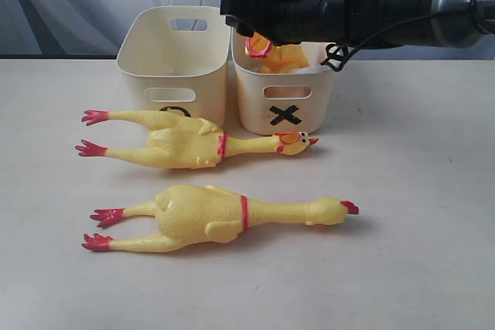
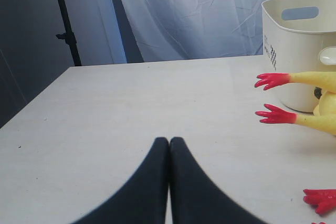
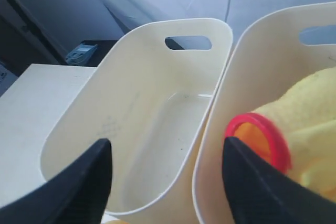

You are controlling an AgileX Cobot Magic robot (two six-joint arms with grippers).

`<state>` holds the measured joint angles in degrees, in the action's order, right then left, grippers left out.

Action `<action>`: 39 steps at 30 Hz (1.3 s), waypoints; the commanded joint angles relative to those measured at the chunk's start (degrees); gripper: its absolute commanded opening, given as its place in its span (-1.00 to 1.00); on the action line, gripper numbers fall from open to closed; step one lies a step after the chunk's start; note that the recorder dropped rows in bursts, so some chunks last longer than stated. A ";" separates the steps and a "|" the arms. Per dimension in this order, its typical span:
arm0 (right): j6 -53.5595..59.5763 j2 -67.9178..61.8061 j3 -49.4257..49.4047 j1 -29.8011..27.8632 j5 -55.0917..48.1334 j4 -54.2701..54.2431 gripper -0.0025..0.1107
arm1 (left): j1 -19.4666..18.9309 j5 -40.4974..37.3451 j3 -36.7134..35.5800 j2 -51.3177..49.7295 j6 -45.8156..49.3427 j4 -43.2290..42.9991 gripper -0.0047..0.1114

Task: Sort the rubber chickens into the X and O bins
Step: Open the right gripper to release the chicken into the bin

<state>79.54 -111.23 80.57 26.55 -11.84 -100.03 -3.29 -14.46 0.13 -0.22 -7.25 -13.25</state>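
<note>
One chicken (image 1: 280, 55) sitting in X bin (image 1: 283, 114), two chickens (image 1: 186, 141) (image 1: 220, 214) lying outside; right gripper (image 3: 165, 156) hovering open, left gripper (image 2: 169, 146) closed, empty.

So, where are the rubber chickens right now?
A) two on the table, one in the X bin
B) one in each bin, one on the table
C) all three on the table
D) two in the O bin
A: near chicken and far chicken lie on the table, a third chicken sits in the X bin; the O bin holds none.
</note>
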 commanded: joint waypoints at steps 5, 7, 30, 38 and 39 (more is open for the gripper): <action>-1.95 4.23 0.28 -0.27 -7.50 3.35 0.06 | -0.08 0.71 -0.13 0.22 -0.18 0.15 -0.92; -5.23 5.51 0.28 -0.27 -9.37 10.02 0.06 | -0.08 0.71 -0.13 0.22 -0.18 0.15 -0.92; -29.22 19.48 -3.90 -0.27 -42.16 50.75 -0.96 | -0.08 0.71 -0.13 0.22 -0.18 0.15 -0.92; -29.22 25.98 -14.51 -0.27 -37.98 53.15 -0.96 | -0.08 0.71 -0.13 0.22 -0.18 0.15 -0.92; -29.22 27.07 -15.84 -0.27 -37.26 53.15 -0.96 | -0.08 0.71 -0.13 0.22 -0.18 0.15 -0.92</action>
<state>50.28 -87.14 67.78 26.55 -50.92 -47.43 -3.29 -14.46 0.13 -0.22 -7.25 -13.25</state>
